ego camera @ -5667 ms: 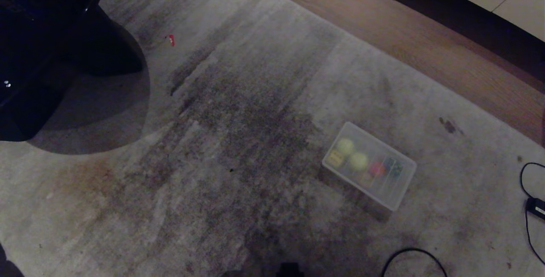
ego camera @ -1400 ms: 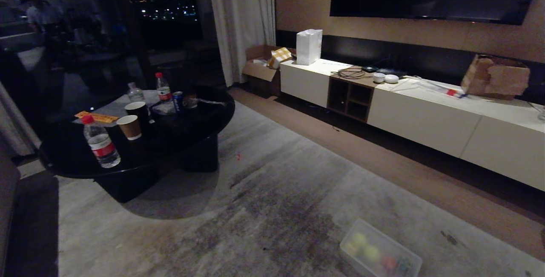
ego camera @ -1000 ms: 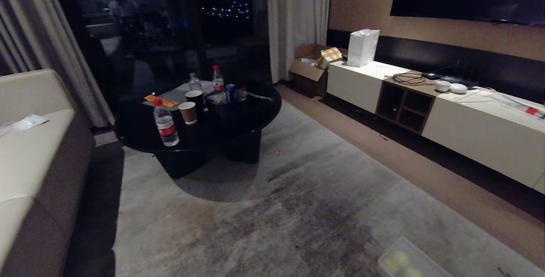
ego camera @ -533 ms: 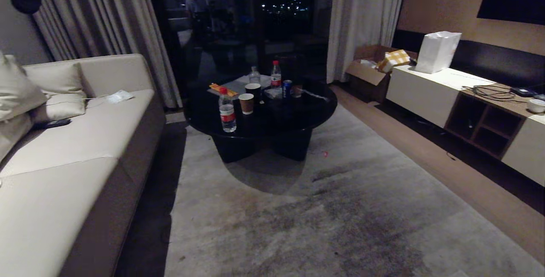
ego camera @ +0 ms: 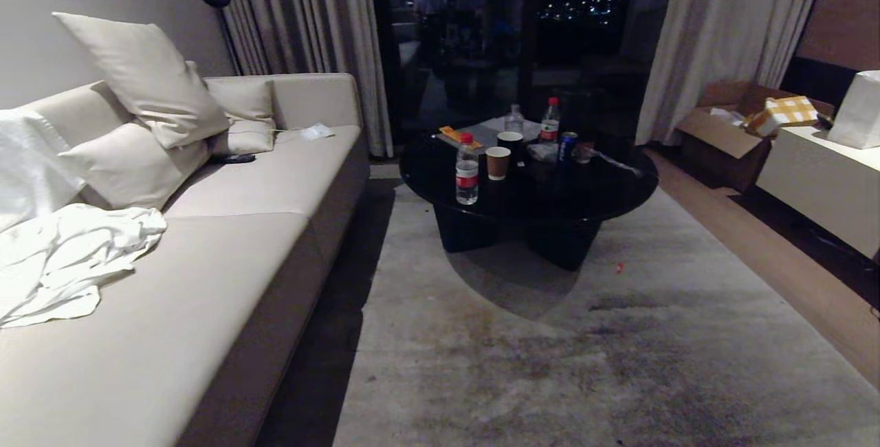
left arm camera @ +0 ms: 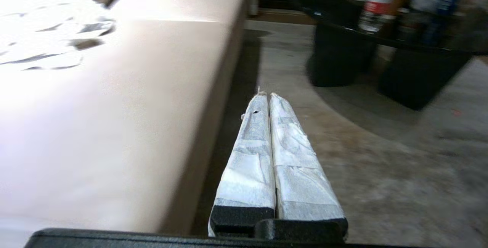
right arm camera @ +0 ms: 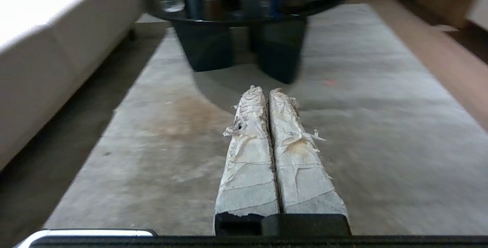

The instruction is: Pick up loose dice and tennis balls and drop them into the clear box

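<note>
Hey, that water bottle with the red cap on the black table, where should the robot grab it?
Probably take the water bottle round its labelled middle, coming in level from the table at its near edge. It stands upright closest to that edge, nothing in front. The paper cup stands close beside it, so finger room there is tight.

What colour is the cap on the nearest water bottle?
Red, on the clear plastic water bottle; clearest in the head view.

Sofa (ego camera: pixel 261 227): smooth matt upholstery. Counter (ego camera: pixel 550 189): glossy black. Rug (ego camera: pixel 584 364): matt, rough, stained. Fingers (left arm camera: pixel 263 141): wrapped in crinkled white tape.
</note>
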Available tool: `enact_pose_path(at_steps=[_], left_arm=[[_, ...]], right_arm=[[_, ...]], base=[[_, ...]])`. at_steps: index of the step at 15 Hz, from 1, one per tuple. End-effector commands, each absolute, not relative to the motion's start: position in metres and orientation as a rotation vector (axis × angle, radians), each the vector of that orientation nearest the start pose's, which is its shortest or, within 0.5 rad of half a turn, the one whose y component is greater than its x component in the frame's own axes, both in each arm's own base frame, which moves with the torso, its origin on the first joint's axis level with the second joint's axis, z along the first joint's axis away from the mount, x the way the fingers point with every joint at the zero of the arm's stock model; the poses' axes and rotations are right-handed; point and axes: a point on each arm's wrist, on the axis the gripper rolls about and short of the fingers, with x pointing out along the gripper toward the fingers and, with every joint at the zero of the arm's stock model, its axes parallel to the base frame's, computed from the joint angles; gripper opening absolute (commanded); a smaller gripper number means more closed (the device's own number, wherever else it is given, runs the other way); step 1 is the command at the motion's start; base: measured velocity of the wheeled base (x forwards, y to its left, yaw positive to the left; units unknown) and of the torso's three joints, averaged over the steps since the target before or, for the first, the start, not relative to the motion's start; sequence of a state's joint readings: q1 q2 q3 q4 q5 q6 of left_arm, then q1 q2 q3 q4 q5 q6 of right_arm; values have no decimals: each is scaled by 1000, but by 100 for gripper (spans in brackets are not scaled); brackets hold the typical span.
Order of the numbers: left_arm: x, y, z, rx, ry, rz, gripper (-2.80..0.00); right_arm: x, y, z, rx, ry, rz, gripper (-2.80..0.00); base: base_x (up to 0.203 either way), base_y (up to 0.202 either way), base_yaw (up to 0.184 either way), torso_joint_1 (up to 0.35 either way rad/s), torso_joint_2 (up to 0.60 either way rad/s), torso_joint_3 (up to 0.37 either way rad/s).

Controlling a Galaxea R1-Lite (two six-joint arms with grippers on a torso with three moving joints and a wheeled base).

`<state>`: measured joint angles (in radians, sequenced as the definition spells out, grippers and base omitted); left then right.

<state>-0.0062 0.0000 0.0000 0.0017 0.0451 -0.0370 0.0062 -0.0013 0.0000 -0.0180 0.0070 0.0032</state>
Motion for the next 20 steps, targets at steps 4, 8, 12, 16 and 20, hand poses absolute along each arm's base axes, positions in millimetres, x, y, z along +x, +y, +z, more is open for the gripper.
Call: enact_pose_path(at_steps=[4, 8, 12, 16, 20], left_arm=[[-23, 1, 75, -38, 4, 40, -280], [-23, 1, 75, -39, 4, 40, -280], [-23, 1, 75, -38, 4, 40, -280], [-23, 1, 75, -37, 4, 38, -280], [-23, 1, 75, -15, 4, 37, -280]], right_arm=[[-22, 0, 75, 3, -9, 12, -280], [-22, 0, 75, 3, -9, 12, -280], [-22, 0, 75, 3, -9, 11, -280], [-22, 0, 75, 4, -9, 11, -280], [-22, 0, 75, 4, -9, 11, -280]], base=[[0, -1, 25, 2, 1, 1], [-21, 0, 1, 0, 1, 1], [-180, 0, 0, 5, 1, 5], [-183, 0, -1, 4, 1, 3], [-185, 0, -2, 4, 5, 0]])
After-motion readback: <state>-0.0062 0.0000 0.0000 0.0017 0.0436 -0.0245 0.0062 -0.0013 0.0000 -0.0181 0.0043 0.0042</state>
